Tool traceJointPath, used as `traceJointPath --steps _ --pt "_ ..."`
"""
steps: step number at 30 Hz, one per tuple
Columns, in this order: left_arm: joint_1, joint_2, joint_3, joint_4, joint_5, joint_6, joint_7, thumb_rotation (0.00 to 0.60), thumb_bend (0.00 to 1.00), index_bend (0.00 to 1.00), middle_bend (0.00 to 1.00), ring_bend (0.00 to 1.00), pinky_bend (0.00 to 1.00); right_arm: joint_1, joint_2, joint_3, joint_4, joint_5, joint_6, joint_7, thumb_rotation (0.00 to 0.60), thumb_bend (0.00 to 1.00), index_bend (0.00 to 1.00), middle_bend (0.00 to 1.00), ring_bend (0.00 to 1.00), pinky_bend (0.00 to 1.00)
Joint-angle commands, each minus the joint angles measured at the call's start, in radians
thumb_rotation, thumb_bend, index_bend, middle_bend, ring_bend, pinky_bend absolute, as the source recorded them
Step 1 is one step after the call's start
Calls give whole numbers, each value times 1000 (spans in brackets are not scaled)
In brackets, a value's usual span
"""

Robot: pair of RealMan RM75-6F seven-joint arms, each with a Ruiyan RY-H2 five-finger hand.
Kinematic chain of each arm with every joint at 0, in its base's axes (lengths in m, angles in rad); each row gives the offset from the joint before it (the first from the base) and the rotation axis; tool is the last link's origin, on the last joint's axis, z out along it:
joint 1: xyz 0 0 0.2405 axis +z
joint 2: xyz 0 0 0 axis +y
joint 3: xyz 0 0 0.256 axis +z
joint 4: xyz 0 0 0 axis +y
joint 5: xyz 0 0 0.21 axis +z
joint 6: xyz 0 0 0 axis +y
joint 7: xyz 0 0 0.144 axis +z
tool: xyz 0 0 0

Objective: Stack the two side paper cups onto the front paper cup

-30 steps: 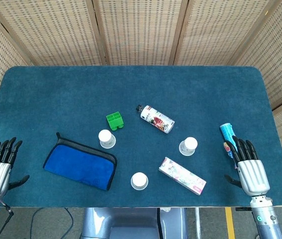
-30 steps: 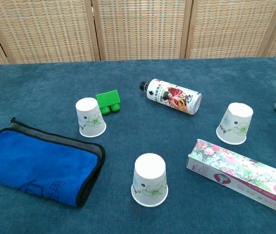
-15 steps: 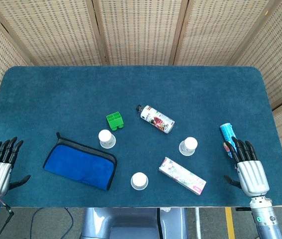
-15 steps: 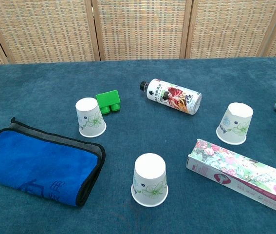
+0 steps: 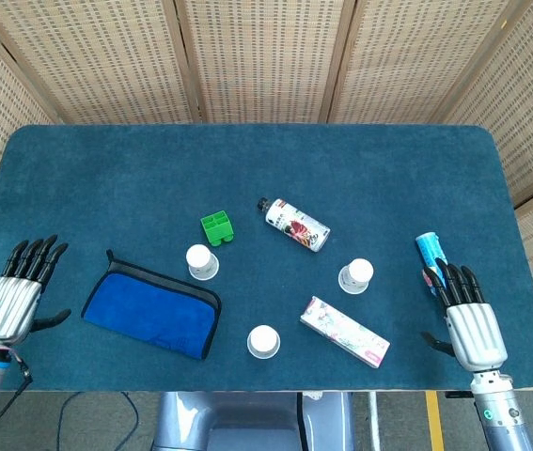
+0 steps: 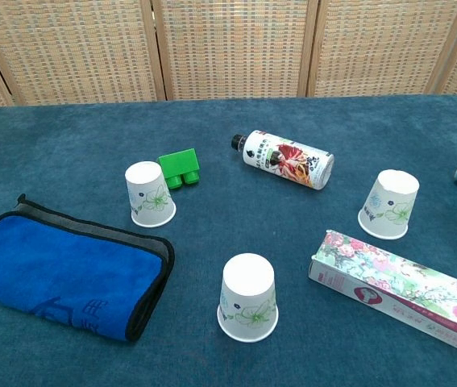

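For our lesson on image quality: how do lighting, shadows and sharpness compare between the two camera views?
Head view: even, soft light, faint shadows, sharp across the table; small objects like the front cup lack detail. Chest view: equally diffuse light, no glare, the front cup print crisp; the floral box is cut off at the right edge.

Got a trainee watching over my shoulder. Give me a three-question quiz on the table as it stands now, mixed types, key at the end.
1. True or false: the three paper cups all stand upside down.
2. Which thing lies closest to the left cup? A) green block B) bottle C) floral box
3. Fill in: both the left hand and right hand are ____ and hold nothing.

Key
1. True: the front cup and right cup do too.
2. A
3. open
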Motion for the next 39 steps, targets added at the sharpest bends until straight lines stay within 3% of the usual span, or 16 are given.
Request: traceJointPath --steps 1,8,11,23,39 --pt "-70 38 -44 -16 -36 -83 2 600 0 6 0 0 0 -1 1 -1 -1 -3 1 2 600 69 42 0 0 0" --pt "-180 32 -84 -6 -112 -239 13 600 0 179 0 0 0 0 2 -3 1 4 -8 5 600 68 42 0 0 0" --pt "-271 2 -107 28 -166 -369 30 600 0 225 0 0 0 3 1 2 4 14 -15 9 600 68 42 0 0 0" --pt "-421 -105 -118 101 -262 -513 111 600 0 200 0 0 0 18 -5 24 29 72 -56 30 600 65 42 0 0 0" --pt "-577 -229 -117 183 -374 -628 198 600 0 205 0 0 0 31 -3 48 57 134 -90 65 600 64 42 0 0 0"
